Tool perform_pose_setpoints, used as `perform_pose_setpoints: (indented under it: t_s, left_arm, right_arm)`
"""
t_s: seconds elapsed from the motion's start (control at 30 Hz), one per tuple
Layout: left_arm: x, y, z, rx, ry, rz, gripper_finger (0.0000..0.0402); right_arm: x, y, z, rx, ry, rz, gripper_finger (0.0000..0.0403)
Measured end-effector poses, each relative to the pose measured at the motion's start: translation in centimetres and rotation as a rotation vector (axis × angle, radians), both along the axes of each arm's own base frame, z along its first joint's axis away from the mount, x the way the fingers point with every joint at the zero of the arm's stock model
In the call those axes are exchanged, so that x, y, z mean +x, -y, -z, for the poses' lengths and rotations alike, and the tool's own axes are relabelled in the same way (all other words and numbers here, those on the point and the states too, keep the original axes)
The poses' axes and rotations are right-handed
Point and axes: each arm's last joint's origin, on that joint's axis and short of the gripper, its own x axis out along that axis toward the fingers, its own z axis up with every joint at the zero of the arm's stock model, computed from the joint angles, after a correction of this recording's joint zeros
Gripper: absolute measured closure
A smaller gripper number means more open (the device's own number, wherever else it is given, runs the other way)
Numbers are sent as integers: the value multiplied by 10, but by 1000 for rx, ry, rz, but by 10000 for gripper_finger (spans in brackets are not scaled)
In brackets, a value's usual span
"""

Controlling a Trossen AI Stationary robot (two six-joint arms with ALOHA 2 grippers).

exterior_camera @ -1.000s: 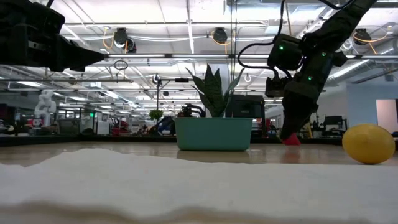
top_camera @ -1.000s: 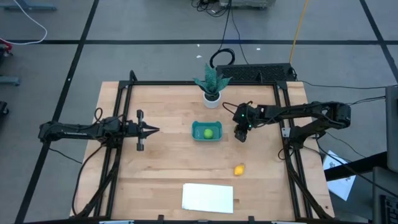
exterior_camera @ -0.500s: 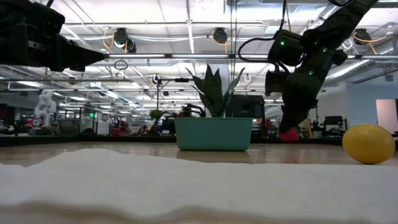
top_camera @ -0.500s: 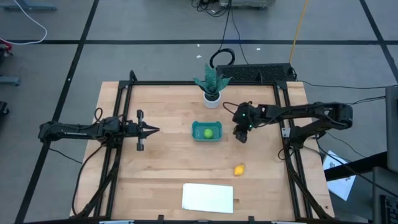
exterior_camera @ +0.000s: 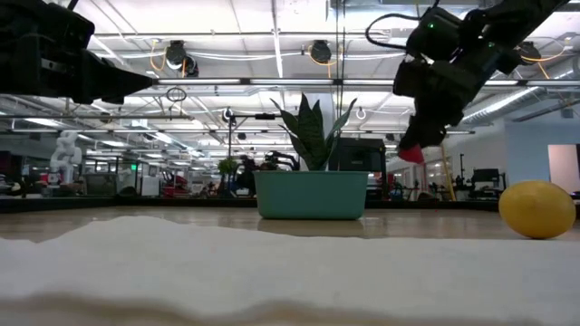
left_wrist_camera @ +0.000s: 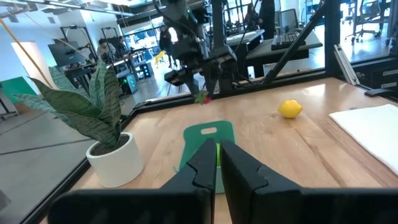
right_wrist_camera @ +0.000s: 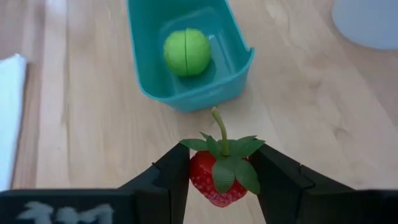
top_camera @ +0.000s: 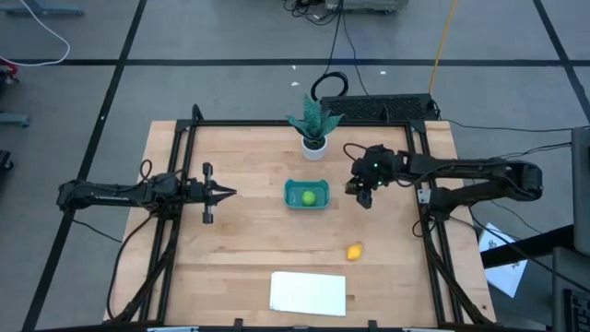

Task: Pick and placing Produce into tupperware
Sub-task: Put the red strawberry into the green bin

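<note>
My right gripper [top_camera: 364, 196] hangs above the table just right of the teal tupperware [top_camera: 293, 187], shut on the tiny red strawberry [right_wrist_camera: 214, 180], which the low view shows at the fingertips [exterior_camera: 412, 154]. The round lime-green fruit [top_camera: 308, 196] lies inside the tupperware [right_wrist_camera: 205, 99], on its floor. The yellow lemon [top_camera: 354, 251] rests on the wood nearer the near edge, and the low view shows it too [exterior_camera: 536, 209]. My left gripper [top_camera: 228, 192] waits shut, left of the tupperware and pointing at it. My right gripper pinches the strawberry's red body [right_wrist_camera: 202, 183] between its two fingers [right_wrist_camera: 171, 177], one on each side just below the green leaf cap [right_wrist_camera: 225, 149]. The fingers come from above, pointing down. The fruit is lifted clear of the table [exterior_camera: 412, 154].
A green plant in a white pot [top_camera: 313, 129] stands behind the tupperware toward the far edge. A flat white sheet [top_camera: 308, 292] lies at the near edge. Black frame rails [top_camera: 184, 184] run along the table's left and right sides. Bare wood lies between lemon and tupperware.
My right gripper has risen from table height with the strawberry in its fingers, lifting the fruit clear of the wood, and has tilted slightly. The left arm, lime, lemon and tupperware have stayed put.
</note>
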Motion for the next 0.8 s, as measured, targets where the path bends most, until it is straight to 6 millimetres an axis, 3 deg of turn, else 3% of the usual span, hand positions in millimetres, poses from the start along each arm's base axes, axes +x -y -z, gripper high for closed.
perform_pose_setpoints:
  t_s: [0.2, 0.6, 0.8]
  left_arm:
    - [0, 0, -1, 0, 8, 0, 376]
    - [0, 0, -2, 0, 23, -1, 376]
    - [0, 0, -2, 0, 22, -1, 376]
  right_arm:
    - [-4, -3, -9, 29, 34, -43, 264]
    - [8, -1, -55, -30, 125, -139, 265]
    - [9, 0, -60, -50, 137, -153, 264]
